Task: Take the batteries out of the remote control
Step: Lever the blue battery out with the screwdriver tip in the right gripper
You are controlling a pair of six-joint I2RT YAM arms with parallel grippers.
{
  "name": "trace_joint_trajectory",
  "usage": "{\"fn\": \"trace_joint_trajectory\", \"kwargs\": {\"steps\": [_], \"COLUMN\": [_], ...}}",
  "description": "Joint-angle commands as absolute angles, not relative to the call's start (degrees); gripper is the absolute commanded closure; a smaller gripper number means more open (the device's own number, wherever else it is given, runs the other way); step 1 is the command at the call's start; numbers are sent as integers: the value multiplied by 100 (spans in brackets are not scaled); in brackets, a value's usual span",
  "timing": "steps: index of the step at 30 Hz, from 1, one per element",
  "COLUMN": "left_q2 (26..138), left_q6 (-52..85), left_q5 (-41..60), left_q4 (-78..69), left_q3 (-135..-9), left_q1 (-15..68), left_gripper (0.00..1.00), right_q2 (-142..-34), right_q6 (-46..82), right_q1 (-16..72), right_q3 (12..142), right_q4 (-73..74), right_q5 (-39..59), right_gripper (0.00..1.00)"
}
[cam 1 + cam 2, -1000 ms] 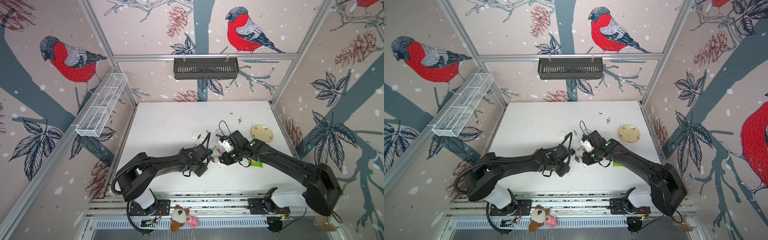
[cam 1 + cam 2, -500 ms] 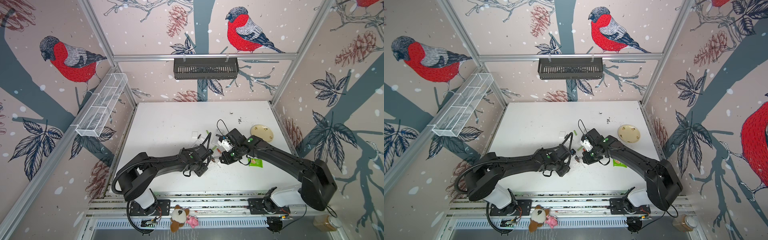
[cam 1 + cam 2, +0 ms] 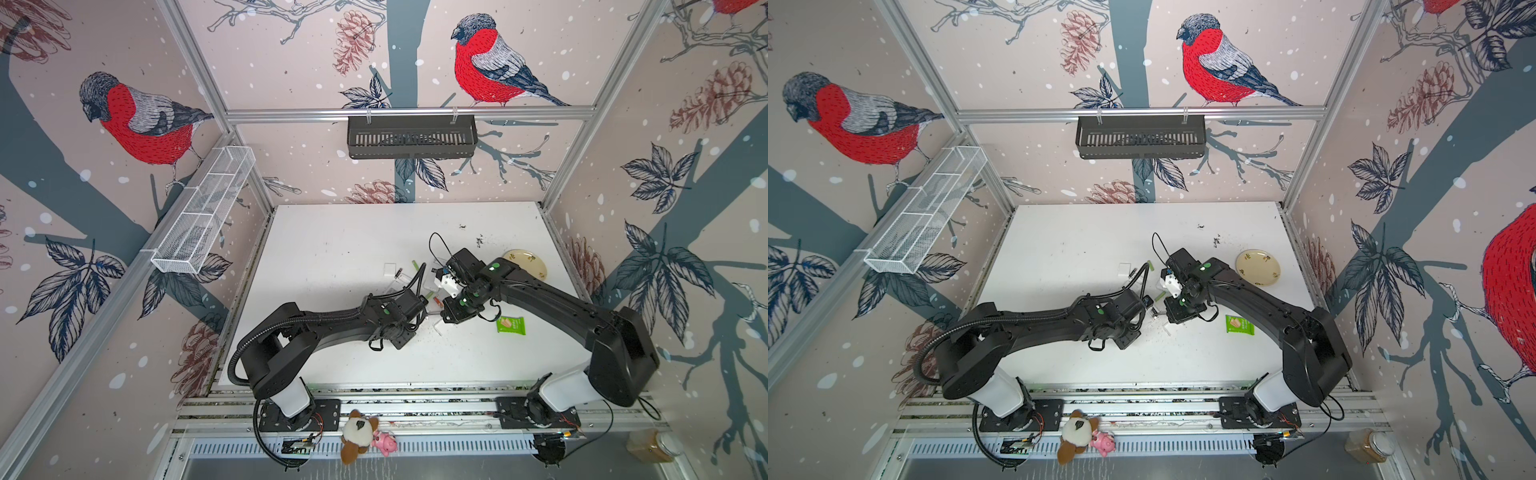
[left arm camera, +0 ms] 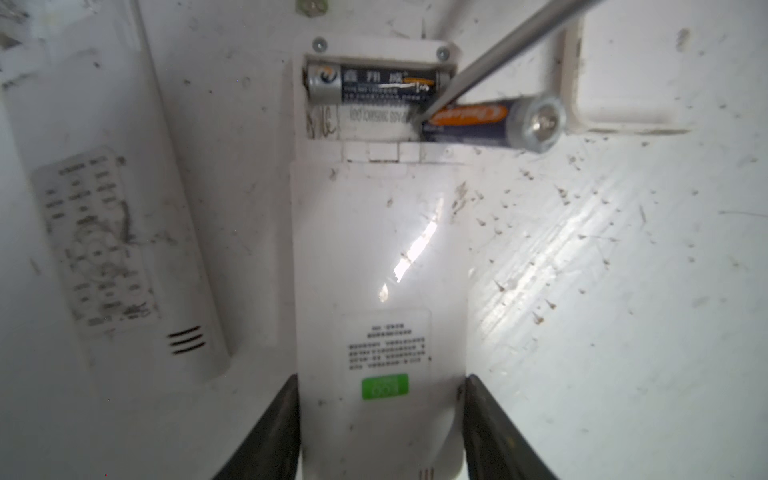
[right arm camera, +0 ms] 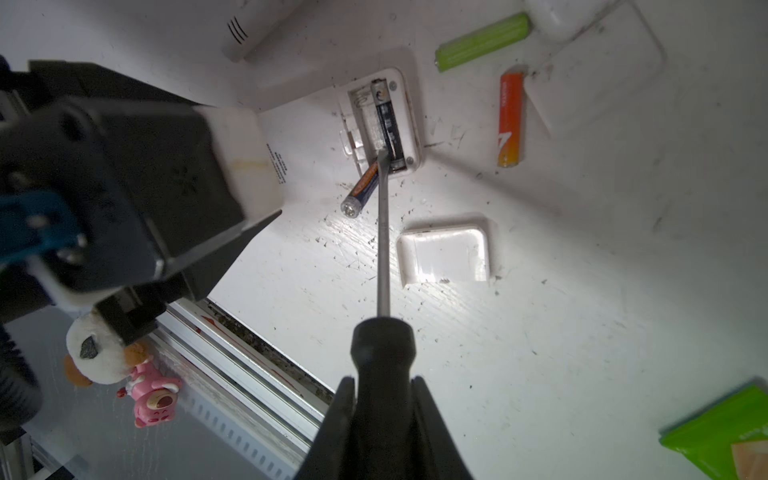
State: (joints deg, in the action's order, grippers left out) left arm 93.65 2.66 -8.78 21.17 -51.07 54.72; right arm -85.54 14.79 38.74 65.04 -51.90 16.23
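Observation:
My left gripper [image 4: 381, 419] is shut on the white remote control [image 4: 380, 257], which lies back up with a jaw on each long side. Its battery bay is uncovered. One black battery [image 4: 372, 85] lies seated in the bay. A second dark battery with an orange label [image 4: 490, 122] pokes out over the remote's side edge. My right gripper [image 5: 384, 399] is shut on the black-handled screwdriver [image 5: 382, 353]. The screwdriver's tip [image 5: 381, 156] touches the inner end of the poking-out battery [image 5: 361, 189]. A lime green battery [image 5: 482, 41] and an orange-red battery [image 5: 511, 120] lie loose on the table beyond the remote.
The bay cover [image 5: 444, 253] lies beside the screwdriver shaft. A second white remote [image 4: 104, 208] lies alongside the held one. A green packet [image 3: 511, 325] and a cream plate [image 3: 525, 264] lie to the right, under and behind the right arm. Crumbs dot the white table [image 3: 332, 249].
The right forearm has shifted slightly, uncovering more of the green packet. Both grippers keep their holds and the left arm has moved slightly to the right.

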Motion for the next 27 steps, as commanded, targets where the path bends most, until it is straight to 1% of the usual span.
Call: {"fn": "trace_joint_trajectory", "kwargs": {"steps": [1, 7, 13, 18, 22, 27], "left_q2": [9466, 9500, 9492, 9545, 9553, 9680], "left_q6": [321, 264, 264, 236, 127, -49], "left_q5": [-1619, -1697, -1772, -1441, -767, -695], "left_q4": [2345, 2305, 2299, 2240, 2190, 2265], "left_q3": [-5188, -5229, -5223, -5182, -5129, -5175], "left_q1": [5453, 5457, 5449, 5360, 5155, 5130], "left_gripper": [81, 82, 83, 84, 88, 94], "right_q2": [-8569, -8656, -8481, -8321, -8182, -8453], "right_q6": [1431, 1376, 1452, 1700, 1776, 1403], "right_q1": [3833, 3753, 3666, 3589, 3642, 3741], "right_q3": [6649, 6783, 6752, 6656, 6459, 6769], "right_q4": [-5810, -5770, -5652, -5113, -4629, -4995], "right_q5": [1415, 1511, 1582, 1600, 1863, 1776], "right_gripper": [100, 100, 100, 100, 100, 100]}}
